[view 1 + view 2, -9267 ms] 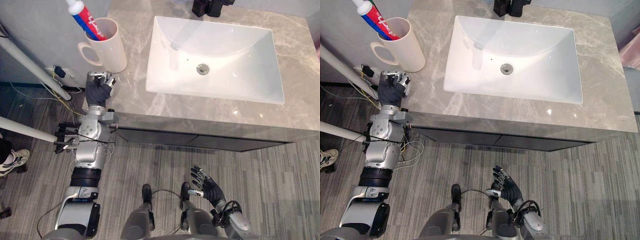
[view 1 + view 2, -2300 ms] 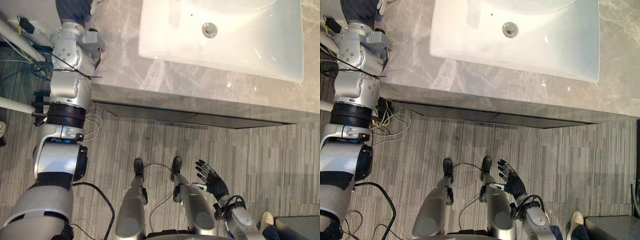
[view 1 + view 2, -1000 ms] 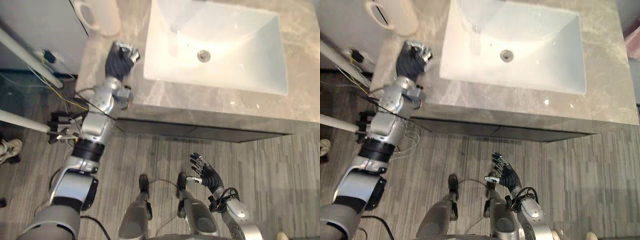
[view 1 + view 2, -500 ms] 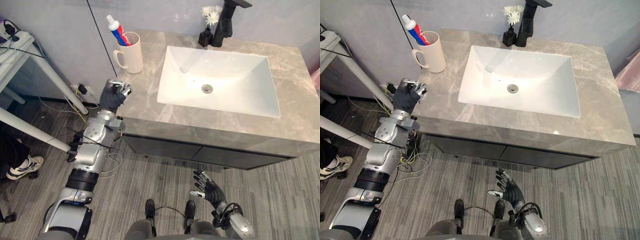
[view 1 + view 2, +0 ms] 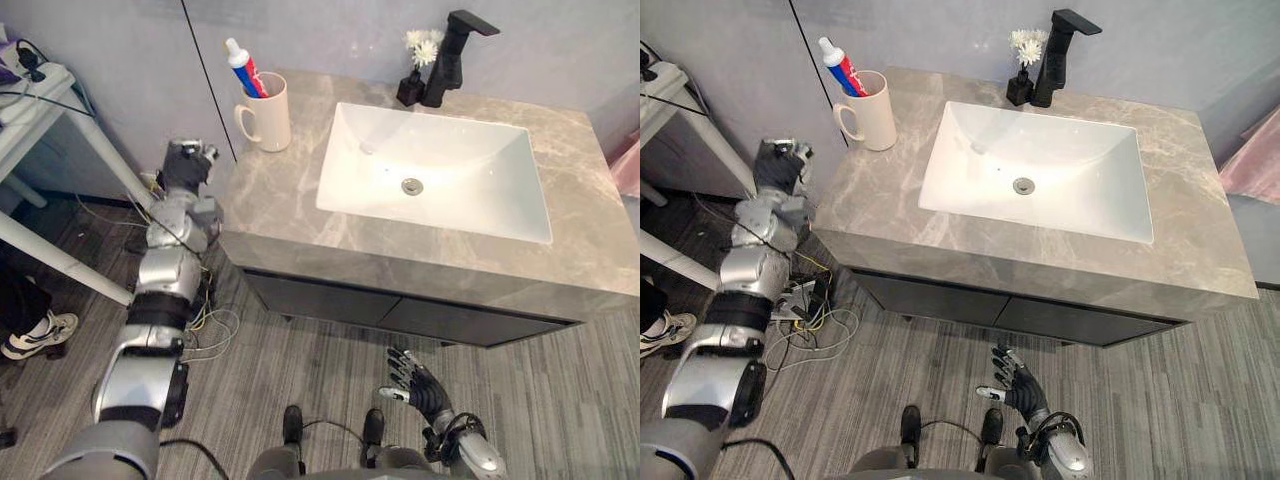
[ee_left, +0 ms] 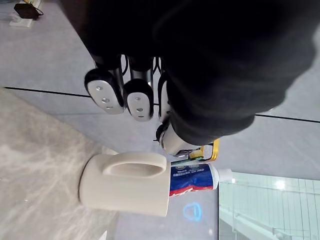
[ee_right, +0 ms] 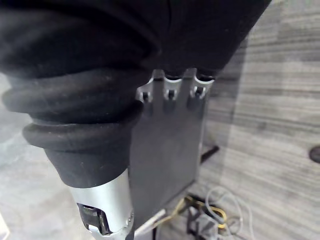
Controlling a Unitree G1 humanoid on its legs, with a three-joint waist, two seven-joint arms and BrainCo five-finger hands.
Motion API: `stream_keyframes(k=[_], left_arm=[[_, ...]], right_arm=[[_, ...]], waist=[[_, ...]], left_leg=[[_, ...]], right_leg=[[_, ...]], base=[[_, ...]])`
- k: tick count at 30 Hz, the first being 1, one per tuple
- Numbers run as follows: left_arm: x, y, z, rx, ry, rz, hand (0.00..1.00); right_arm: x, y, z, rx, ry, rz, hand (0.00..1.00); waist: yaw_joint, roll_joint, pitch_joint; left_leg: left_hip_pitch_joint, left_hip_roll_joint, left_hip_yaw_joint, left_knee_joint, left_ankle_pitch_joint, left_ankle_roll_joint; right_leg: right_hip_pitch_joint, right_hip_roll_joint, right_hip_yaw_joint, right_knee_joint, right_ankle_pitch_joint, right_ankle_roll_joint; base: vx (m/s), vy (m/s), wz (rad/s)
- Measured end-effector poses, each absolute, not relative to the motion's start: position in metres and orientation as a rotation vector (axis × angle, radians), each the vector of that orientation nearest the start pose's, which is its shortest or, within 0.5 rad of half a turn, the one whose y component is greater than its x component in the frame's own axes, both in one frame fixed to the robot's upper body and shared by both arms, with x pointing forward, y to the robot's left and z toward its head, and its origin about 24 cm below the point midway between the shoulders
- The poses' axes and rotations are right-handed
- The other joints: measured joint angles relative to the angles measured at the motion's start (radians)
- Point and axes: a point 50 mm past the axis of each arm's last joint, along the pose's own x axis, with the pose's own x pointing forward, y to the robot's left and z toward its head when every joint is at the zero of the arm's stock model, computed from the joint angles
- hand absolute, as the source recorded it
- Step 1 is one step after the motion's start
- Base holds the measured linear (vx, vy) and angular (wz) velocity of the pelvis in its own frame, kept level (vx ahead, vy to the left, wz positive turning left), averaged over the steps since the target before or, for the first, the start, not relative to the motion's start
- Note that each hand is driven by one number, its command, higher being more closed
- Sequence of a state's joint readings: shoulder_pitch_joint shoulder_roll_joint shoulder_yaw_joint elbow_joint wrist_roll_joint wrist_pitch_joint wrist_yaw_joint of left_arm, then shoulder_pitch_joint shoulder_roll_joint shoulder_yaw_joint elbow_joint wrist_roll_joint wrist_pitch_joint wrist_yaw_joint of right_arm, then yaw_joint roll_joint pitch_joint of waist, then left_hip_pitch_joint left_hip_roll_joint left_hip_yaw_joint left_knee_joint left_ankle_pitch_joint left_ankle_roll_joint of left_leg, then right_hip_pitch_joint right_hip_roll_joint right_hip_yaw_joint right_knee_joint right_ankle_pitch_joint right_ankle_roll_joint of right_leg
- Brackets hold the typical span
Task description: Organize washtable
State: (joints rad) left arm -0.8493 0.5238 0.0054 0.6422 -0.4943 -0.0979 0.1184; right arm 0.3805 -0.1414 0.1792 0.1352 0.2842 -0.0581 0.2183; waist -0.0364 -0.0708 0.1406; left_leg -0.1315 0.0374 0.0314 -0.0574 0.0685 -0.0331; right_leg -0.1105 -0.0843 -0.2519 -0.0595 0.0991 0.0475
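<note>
A cream mug (image 5: 268,115) holding a red, white and blue toothpaste tube (image 5: 243,68) stands at the back left corner of the grey marble washtable (image 5: 290,215). My left hand (image 5: 185,163) hangs in the air just off the counter's left edge, short of the mug, with its fingers (image 6: 105,92) curled and holding nothing. In the left wrist view the mug (image 6: 125,182) and the tube (image 6: 192,178) lie past the fingertips, apart from them. My right hand (image 5: 415,381) is in the air in front of the cabinet, fingers spread.
A white sink (image 5: 435,170) fills the counter's middle. A black faucet (image 5: 450,55) and a small black vase of white flowers (image 5: 412,80) stand behind it. A white table frame (image 5: 60,130) and loose cables (image 5: 215,320) lie left of the cabinet. A person's shoe (image 5: 30,335) shows far left.
The camera view has shifted. My left hand has drawn back from over the counter's left edge to the air beside it. The right hand stays spread.
</note>
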Motion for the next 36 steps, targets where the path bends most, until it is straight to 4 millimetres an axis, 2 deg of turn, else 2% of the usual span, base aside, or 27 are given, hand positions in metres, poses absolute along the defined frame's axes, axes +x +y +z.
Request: stream_keyframes(k=[3, 5, 16, 23, 34, 36], left_arm=[[0.387, 0.244, 0.242, -0.045, -0.415, 0.199, 1.00], [0.389, 0.240, 0.257, -0.027, -0.443, 0.186, 1.00], [0.389, 0.222, 0.315, -0.018, -0.585, 0.152, 1.00], [0.386, 0.217, 0.334, -0.024, -0.643, 0.140, 1.00], [0.383, 0.212, 0.347, -0.027, -0.688, 0.139, 1.00], [0.381, 0.208, 0.355, -0.027, -0.710, 0.132, 1.00]], right_arm=[[0.147, -0.144, -0.055, 0.227, 0.439, 0.222, 0.00], [0.148, -0.142, -0.054, 0.229, 0.431, 0.214, 0.00], [0.171, -0.135, -0.035, 0.240, 0.319, 0.232, 0.00], [0.174, -0.137, -0.033, 0.234, 0.301, 0.212, 0.00], [0.179, -0.136, -0.029, 0.230, 0.272, 0.217, 0.00], [0.179, -0.136, -0.029, 0.229, 0.271, 0.215, 0.00]], waist=[[-0.002, -0.036, 0.035], [-0.004, -0.050, 0.065], [-0.001, -0.061, 0.232], [-0.002, -0.065, 0.286], [-0.003, -0.074, 0.309], [-0.003, -0.080, 0.318]], left_leg=[[-0.015, 0.003, 0.004, 0.011, 0.000, 0.000], [-0.026, 0.002, 0.004, 0.023, -0.001, -0.001], [-0.094, 0.011, 0.024, 0.074, -0.002, -0.001], [-0.120, 0.022, 0.025, 0.099, -0.004, -0.003], [-0.147, 0.028, 0.024, 0.112, -0.004, -0.004], [-0.154, 0.028, 0.024, 0.115, -0.004, -0.004]], right_leg=[[-0.016, 0.002, 0.004, 0.006, 0.002, -0.002], [-0.020, 0.000, 0.003, 0.007, 0.004, -0.005], [-0.089, 0.000, 0.013, 0.049, 0.012, -0.017], [-0.108, 0.009, 0.014, 0.059, 0.016, -0.022], [-0.131, 0.013, 0.013, 0.063, 0.020, -0.028], [-0.136, 0.013, 0.011, 0.063, 0.020, -0.029]], base=[[0.00, 0.010, -0.03], [0.00, 0.000, 0.00], [-0.02, 0.014, -0.03], [-0.01, -0.001, -0.01], [0.00, 0.000, 0.00], [0.00, 0.000, 0.00]])
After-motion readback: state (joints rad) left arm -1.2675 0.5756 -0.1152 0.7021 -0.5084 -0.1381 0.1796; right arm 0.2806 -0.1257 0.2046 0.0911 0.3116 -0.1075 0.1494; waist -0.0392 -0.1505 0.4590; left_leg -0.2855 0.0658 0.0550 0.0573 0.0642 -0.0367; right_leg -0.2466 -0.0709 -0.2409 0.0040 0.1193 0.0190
